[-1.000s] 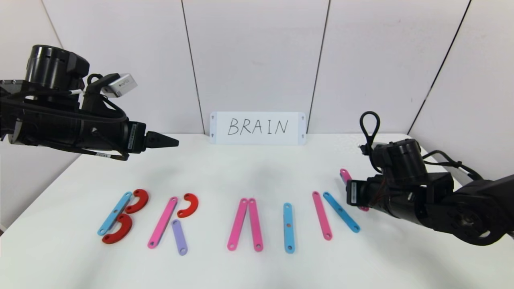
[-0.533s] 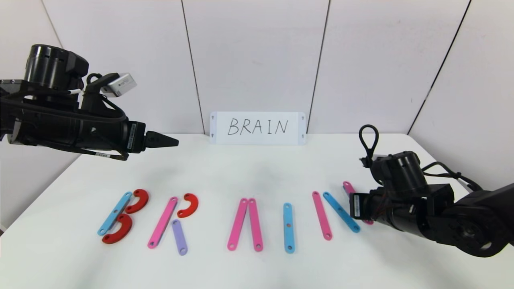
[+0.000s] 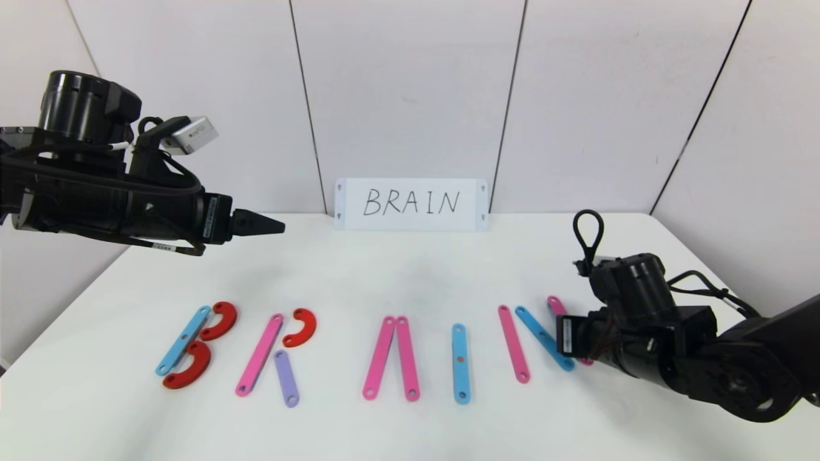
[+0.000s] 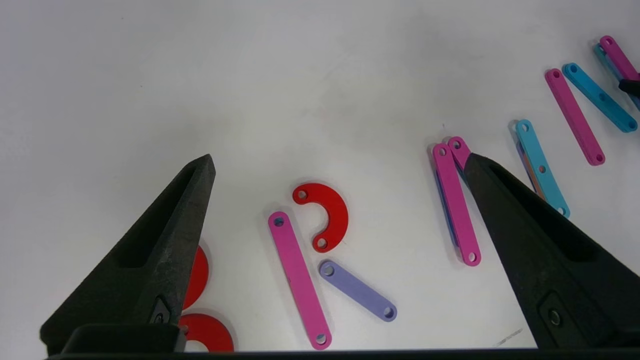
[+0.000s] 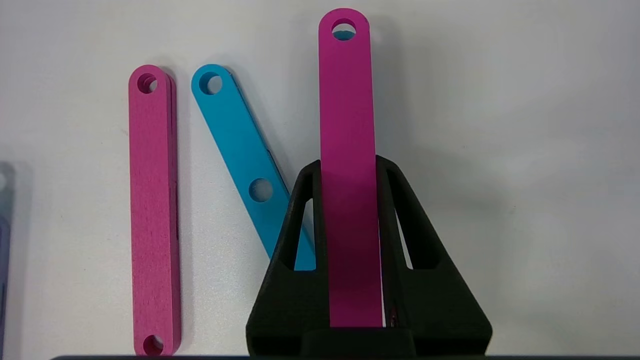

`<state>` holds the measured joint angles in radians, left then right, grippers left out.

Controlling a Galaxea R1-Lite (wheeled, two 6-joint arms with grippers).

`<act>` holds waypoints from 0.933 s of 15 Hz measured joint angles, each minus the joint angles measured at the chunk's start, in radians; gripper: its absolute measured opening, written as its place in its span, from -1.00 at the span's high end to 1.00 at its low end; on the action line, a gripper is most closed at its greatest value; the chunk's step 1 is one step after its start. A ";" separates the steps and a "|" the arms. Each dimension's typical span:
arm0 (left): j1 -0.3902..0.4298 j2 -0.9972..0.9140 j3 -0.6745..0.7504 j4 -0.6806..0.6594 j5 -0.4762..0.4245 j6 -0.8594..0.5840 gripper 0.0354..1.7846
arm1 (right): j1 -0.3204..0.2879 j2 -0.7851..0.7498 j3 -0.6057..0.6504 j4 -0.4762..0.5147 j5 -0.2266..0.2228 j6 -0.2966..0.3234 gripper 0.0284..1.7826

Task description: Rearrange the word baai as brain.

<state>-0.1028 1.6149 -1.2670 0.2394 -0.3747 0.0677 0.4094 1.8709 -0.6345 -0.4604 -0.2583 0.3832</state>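
Placement of the final stroke of the N is in hand. The right gripper (image 5: 350, 200) is closed on a pink strip (image 5: 347, 125), whose long axis runs straight out from the jaws, parallel to the pink upright (image 5: 152, 210) already laid. The blue diagonal (image 5: 240, 150) lies between the two, its lower end passing under the gripper. In the head view the held strip (image 3: 555, 305) sits low at the right end of the row, just beside the diagonal (image 3: 544, 338). The left gripper (image 4: 340, 165) hangs idle, jaws wide, above the R. Judgement: the strip must meet the diagonal's lower end.
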 joint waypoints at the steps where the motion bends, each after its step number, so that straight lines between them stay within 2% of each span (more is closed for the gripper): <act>1: 0.000 -0.001 0.000 0.000 0.000 0.000 -0.95 | 0.000 0.001 0.001 0.000 -0.004 0.000 0.69; 4: 0.000 -0.001 0.000 0.000 -0.001 0.000 -0.95 | 0.000 0.003 0.006 -0.001 -0.007 0.000 0.68; 7: 0.000 -0.003 0.000 0.000 0.000 -0.001 -0.95 | 0.000 0.004 0.008 -0.001 -0.009 0.000 0.53; 9: 0.000 -0.003 0.000 0.000 0.000 0.000 -0.95 | 0.000 0.004 0.008 -0.001 -0.011 0.000 0.27; 12: 0.000 -0.004 0.000 0.000 -0.001 0.000 -0.95 | -0.003 0.003 0.008 -0.001 -0.016 0.000 -0.31; 14: 0.000 -0.004 0.000 0.000 -0.001 0.000 -0.95 | -0.009 -0.004 0.004 -0.002 -0.017 0.000 -0.64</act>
<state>-0.1028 1.6106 -1.2670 0.2394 -0.3755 0.0672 0.4006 1.8666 -0.6300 -0.4621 -0.2755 0.3828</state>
